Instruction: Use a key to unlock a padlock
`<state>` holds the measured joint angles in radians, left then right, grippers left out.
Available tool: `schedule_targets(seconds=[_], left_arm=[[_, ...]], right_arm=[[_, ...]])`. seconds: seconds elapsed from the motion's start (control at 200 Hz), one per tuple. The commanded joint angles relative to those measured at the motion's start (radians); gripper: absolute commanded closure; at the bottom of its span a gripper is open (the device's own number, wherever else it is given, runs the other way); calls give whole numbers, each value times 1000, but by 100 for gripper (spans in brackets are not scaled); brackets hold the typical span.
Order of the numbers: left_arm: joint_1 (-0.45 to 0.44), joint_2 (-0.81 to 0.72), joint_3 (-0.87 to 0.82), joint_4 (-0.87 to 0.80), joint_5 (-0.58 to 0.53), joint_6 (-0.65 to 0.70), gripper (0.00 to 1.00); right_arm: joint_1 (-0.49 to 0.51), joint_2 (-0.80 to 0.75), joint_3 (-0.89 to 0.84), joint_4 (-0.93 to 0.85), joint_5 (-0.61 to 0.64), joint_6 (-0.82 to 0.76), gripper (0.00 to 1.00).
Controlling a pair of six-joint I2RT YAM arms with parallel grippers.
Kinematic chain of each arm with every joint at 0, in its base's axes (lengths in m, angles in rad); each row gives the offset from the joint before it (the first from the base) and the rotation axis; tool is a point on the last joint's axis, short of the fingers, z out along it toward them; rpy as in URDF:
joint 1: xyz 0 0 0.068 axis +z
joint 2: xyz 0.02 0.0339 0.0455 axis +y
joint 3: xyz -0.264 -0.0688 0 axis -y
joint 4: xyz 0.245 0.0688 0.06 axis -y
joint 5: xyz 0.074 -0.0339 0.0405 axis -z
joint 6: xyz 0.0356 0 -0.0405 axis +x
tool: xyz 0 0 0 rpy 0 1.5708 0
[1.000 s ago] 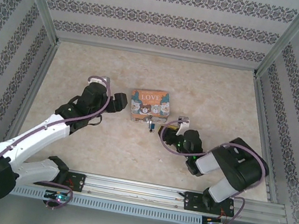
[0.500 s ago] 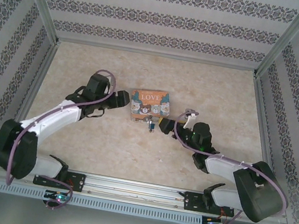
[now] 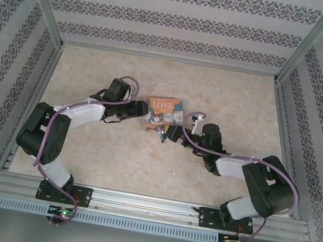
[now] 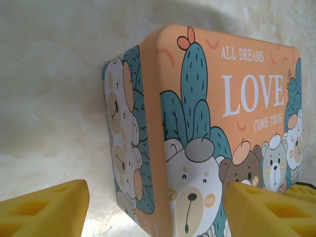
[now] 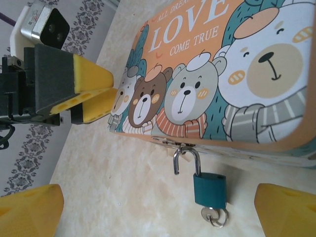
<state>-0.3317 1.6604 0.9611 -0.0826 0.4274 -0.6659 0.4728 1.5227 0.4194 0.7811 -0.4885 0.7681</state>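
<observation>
Though tiny, padlock (image 5: pixel 210 190) on tin (image 5: pixel 197 94), "ALL DREAMS LOVE COME TRUE".

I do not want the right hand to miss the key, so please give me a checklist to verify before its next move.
1. Right hand open: ok, fingers wide apart, nothing held.
2. Padlock lined up: ok, it lies ahead, between those fingers.
3. Key seated in padlock: ok, its head sticks out of the blue body's end.
4. Shackle through the clasp of the tin: ok; locked or not, cannot tell.
5. Left hand steadying the tin: cannot tell; its open fingers flank one corner, contact unclear.
</observation>
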Motion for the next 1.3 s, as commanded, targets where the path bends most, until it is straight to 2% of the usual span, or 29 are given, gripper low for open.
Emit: schedule_targets(seconds=[0.0, 0.48, 0.879, 1.194, 1.294], left_arm=[[8, 20, 20, 25, 37, -9, 30], [-46, 32, -91, 49, 26, -46, 35], [-102, -49, -185, 80, -10, -107, 35], [-102, -119, -174, 71, -38, -105, 34], [-99, -171, -167, 41, -80, -84, 33]], right_arm=[[-8, 43, 50, 30, -33, -11, 2], [-49, 161, 163, -28, -108, -144, 4], [-93, 227, 231, -6, -167, -211, 3], [-117, 185, 186, -9, -158, -195, 2], [-129, 142, 152, -20, -155, -199, 2]])
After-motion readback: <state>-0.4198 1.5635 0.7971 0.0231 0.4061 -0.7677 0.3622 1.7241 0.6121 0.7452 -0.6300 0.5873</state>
